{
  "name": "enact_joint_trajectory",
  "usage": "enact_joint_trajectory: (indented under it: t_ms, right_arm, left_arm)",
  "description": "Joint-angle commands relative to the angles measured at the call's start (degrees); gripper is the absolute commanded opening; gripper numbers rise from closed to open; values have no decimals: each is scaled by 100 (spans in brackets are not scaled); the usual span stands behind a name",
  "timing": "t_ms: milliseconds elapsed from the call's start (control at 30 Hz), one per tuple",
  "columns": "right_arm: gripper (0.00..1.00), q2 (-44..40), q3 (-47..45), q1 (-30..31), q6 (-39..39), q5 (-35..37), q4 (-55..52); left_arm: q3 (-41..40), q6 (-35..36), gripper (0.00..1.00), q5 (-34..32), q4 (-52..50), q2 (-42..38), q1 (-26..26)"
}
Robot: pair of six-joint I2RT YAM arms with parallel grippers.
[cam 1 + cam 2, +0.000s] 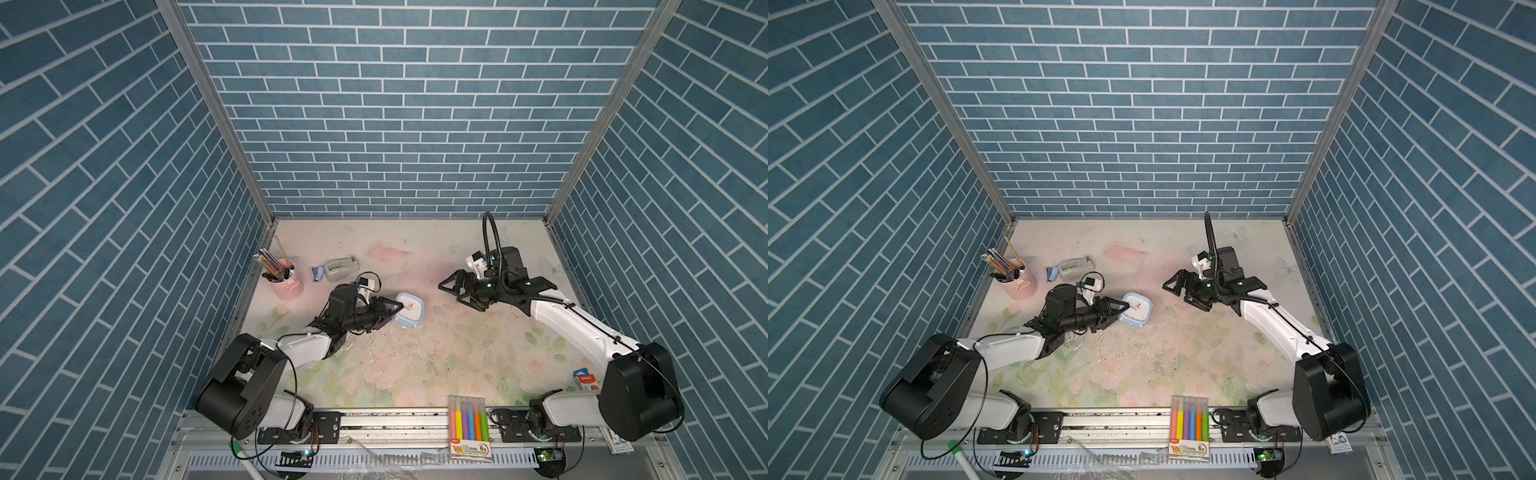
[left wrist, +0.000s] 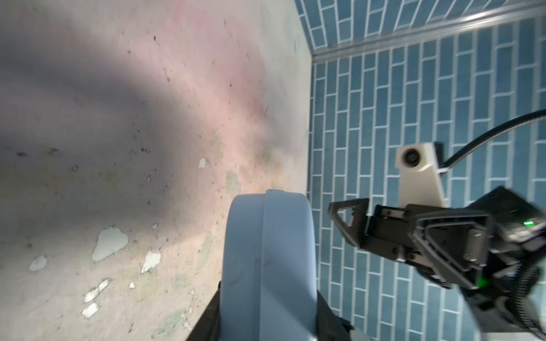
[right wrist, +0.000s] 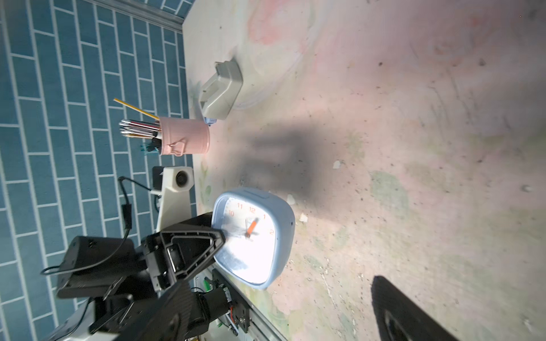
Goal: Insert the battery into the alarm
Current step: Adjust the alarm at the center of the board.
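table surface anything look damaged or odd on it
Yes. The floral table covering is worn: white flaked patches and dark specks lie scattered near the alarm clock. The clock itself is held tilted in the left pincer rather than lying flat.

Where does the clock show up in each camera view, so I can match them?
In a top view: the clock sits just right of centre, at the left gripper tip.
In a top view: the clock just left of centre.
Left wrist: the clock edge-on, close up, between the fingers.
Right wrist: the clock, dial showing, a finger across it.
Shared landmark: the left gripper clamped on the clock, in all four.
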Motion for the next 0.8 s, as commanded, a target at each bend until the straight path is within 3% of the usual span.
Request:
enact_joint_trajectory:
  t_ms: [0, 167, 400, 467, 600, 767]
  right_arm:
    - [95, -154, -118, -6, -343, 489, -551]
    - [92, -140, -130, 1, -441, 577, -748]
    - [93, -300, -100, -13, -479, 639, -804]
    - [92, -301, -98, -13, -479, 657, -796]
    - [93, -334, -100, -17, -483, 692, -763]
    - [92, -431, -109, -25, -465, 701, -749]
  left_arm:
    - [60, 549, 15, -805, -685, 187, -147]
    - [35, 413, 13, -985, -401, 676, -257]
    - [-179, 260, 17, -1456, -349, 703, -355]
    - [-233, 203, 23, -1560, -349, 709, -394]
    - [-306, 110, 51, -1588, -303, 799, -421]
    - [-302, -165, 69, -1665, -709, 696, -422]
